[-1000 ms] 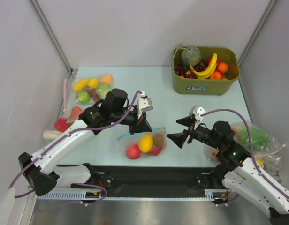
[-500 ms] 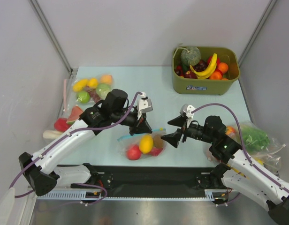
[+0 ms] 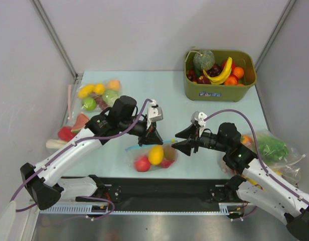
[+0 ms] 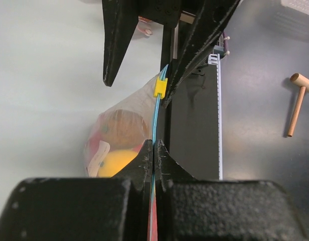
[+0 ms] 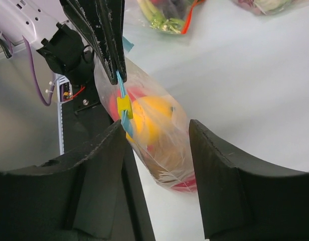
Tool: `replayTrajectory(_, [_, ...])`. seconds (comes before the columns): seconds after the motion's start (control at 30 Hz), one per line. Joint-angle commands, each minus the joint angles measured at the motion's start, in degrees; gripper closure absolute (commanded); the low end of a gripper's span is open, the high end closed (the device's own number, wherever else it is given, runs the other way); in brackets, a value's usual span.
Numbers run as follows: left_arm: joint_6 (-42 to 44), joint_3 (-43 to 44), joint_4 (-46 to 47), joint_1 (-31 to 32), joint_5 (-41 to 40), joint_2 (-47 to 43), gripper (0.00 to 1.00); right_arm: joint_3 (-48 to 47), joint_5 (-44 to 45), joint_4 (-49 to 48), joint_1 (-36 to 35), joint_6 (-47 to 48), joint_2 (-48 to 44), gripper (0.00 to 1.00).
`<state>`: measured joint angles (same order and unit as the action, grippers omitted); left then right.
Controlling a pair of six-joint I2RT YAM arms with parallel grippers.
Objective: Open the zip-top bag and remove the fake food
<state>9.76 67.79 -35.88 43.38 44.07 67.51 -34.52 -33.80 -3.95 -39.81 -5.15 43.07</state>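
The zip-top bag [image 3: 153, 153] is held by its zip strip [image 4: 155, 113] in the clamped left gripper [image 3: 157, 136], so the right gripper [image 3: 175, 141] (half open and closing) must next pinch the yellow slider [image 4: 160, 88].

Small clear zip-top bag [image 3: 132, 152] near front edge of counter [image 3: 194, 110], belly hanging above surface, mouth raised. Thin blue-green zip strip [image 4: 155, 113] along mouth, pulled straight, appears closed; yellow slider [image 4: 159, 88] sits on strip. Strip pinched partway along in left end effector [image 4: 153, 146]. Fake food [image 3: 155, 154] bunched inside: glossy yellow-orange round fruit at centre, red pieces [image 3: 142, 163] beside and below, brownish piece [image 4: 125, 125] alongside.
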Motion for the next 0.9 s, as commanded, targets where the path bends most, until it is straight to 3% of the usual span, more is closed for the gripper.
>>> replayTrajectory(0.0, [1.8,0.0,2.9,-0.3,4.5,-0.1,1.0,-1.4,-1.6,-3.7,-0.3,-0.7,0.7,0.43])
replayTrajectory(0.07, [1.8,-0.1,2.9,-0.3,4.8,0.1,1.0,-1.3,-1.9,-4.0,-0.2,-0.8,1.2,0.48])
replayTrajectory(0.13, [1.8,-0.2,2.9,-0.2,4.8,0.2,1.0,-1.3,-2.1,-4.4,-0.3,-1.4,2.0,0.72])
replayTrajectory(0.23, [1.2,-0.5,3.6,-0.2,4.1,0.2,1.0,-1.3,-2.4,-5.1,-0.4,-2.0,2.4,0.98])
replayTrajectory(0.3, [0.7,-0.6,4.3,-0.3,2.4,0.0,0.99,-1.4,-2.1,-4.8,-0.4,-2.0,2.2,1.0])
replayTrajectory(0.43, [-1.9,-1.3,9.1,-0.2,0.0,-0.8,0.29,-1.2,-2.0,-4.7,-0.3,-1.9,1.8,1.0])
replayTrajectory(0.53, [-3.2,-0.7,12.0,-0.2,-3.5,-0.7,0.19,-1.2,-2.5,-4.8,-0.4,-2.1,2.0,1.0])
replayTrajectory(0.87, [-6.2,0.0,15.9,0.2,-12.1,0.5,0.16,-1.2,-3.5,-5.3,-0.4,-2.6,1.9,1.0])
